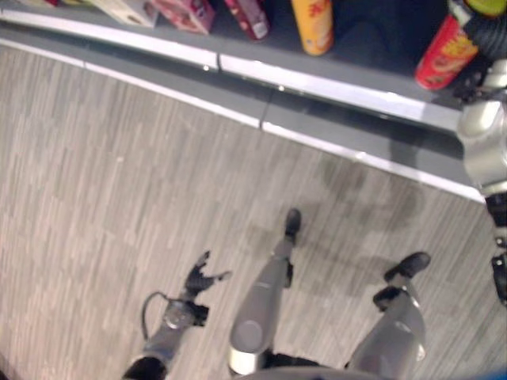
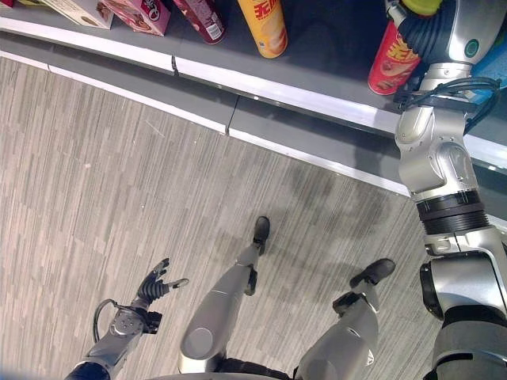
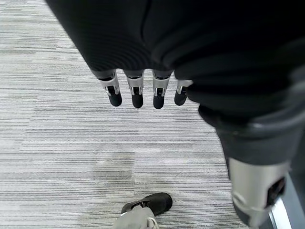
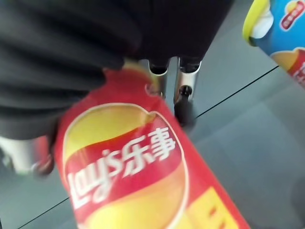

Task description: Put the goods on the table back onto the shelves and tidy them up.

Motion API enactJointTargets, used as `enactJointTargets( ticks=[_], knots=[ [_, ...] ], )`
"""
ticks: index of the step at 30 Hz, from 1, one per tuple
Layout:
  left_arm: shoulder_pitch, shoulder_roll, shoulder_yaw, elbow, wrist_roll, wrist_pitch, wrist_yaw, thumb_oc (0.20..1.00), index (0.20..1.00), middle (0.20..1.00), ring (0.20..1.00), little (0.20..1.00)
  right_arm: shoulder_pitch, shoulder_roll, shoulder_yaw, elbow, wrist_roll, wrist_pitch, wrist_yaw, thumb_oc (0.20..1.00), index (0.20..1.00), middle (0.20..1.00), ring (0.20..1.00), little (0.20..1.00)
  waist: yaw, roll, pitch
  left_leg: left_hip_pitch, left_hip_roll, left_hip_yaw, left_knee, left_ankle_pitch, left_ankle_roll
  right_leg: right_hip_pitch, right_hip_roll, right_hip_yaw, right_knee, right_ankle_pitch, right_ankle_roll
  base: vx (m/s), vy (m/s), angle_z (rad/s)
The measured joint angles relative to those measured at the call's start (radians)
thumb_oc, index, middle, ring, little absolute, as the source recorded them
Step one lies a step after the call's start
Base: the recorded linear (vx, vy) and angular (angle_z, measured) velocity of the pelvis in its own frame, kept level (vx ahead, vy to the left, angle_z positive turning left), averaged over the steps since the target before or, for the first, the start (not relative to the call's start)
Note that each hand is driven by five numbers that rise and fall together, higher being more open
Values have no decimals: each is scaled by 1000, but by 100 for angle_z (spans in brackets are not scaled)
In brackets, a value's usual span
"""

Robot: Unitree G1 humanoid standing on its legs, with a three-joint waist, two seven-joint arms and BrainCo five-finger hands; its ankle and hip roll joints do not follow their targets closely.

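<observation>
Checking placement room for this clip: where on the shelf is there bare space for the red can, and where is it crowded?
The widest bare stretch of shelf lies between the orange can and the red can held in the right hand. Further left it is crowded: dark red can, pink box, pale box. The left hand hangs low.

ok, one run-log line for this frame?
right hand: shut on red chip can, at shelf | left hand: open, idle, low over floor

right hand (image 4: 164, 78) curled around a red chip can (image 4: 138, 176); blue can (image 4: 281, 36) nearby on grey shelf (image 4: 252, 143).
</observation>
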Motion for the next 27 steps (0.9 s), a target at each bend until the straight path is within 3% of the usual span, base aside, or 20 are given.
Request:
enactJointTargets(
  ticks=[15,25,27],
  knots=[
    [-1,-7,0,9,0,2,3,1000,1000,1000,1000,1000,-17,17,-1,-47,41,-27,7,1000,1000,1000,1000,1000,-5,0,0,-13,1,-3,-1,11,-1,-14,-1,2,11,-1,-1,0,0,0],
    [-2,-45,-1,9,-4,21,21,1000,1000,1000,1000,1000,89,83,-95,-394,38,-72,-24,1000,1000,1000,1000,1000,-50,-5,1,-16,2,-2,-26,23,0,-25,0,2,11,-1,-2,0,0,0],
    [-2,-51,-2,9,-13,22,35,1000,1000,1000,1000,1000,165,136,-133,-456,40,-82,-26,1000,1000,1000,1000,1000,-66,-18,3,-20,6,1,-27,23,0,-33,4,6,11,-2,-3,2,3,-6]
  ],
)
